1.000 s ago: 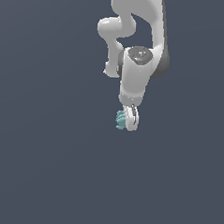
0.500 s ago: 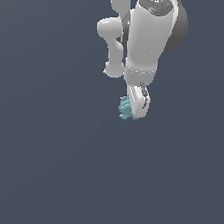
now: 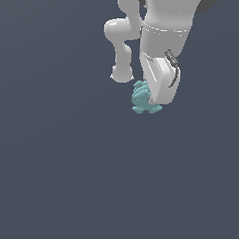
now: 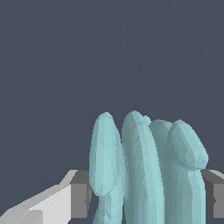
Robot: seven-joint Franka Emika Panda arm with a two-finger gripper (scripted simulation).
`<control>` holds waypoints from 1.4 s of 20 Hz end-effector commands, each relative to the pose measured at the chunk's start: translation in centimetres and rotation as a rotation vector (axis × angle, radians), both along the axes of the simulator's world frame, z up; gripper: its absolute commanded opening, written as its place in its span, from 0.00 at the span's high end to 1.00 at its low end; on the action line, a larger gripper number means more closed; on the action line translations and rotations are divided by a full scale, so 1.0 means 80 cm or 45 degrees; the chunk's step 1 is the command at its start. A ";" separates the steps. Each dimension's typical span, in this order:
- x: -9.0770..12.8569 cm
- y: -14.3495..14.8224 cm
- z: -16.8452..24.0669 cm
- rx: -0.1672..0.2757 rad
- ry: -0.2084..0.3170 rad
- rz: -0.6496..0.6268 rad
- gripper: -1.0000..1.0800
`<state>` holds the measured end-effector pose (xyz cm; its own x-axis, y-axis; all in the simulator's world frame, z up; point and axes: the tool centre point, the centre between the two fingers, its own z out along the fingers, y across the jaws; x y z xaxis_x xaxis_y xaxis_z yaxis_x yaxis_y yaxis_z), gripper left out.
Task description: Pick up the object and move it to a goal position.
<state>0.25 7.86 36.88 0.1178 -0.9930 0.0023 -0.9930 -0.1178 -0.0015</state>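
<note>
**Teal object clamped in my gripper**

I am holding the object (image 4: 146, 170) between my fingers. In the wrist view its ridged teal lobes are standing side by side, filling the gap between my two grey pads (image 4: 80, 194), one pad pressing each flank. The lobes are rounded at their tips and are running lengthwise up the image, with shallow grooves between them. My gripper (image 4: 146, 199) is closing on the object at about the object's own width, so the jaws are neither wide apart nor pinched together. A pale wedge of my finger housing is showing beside the near pad.

In the exterior view I am hanging my white arm (image 3: 165, 24) down from the top of the frame, with the hand's casing covering much of the gripper (image 3: 151, 104). The object (image 3: 141, 98) is peeking out from the casing toward the exterior view's left and below it, its toothed edge showing as small teal bumps. A second white link with a rounded end is sitting just beside the object, further toward the exterior view's left. Everything around is a flat, dark grey-blue surface (image 3: 63, 178); I cannot tell from either view whether the object is touching it or hanging clear of it.
</note>
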 end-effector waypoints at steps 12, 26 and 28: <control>0.023 0.009 0.119 0.001 0.002 0.003 1.00; 0.034 0.013 0.165 0.002 0.002 0.004 1.00; 0.035 0.013 0.166 0.002 0.002 0.004 1.00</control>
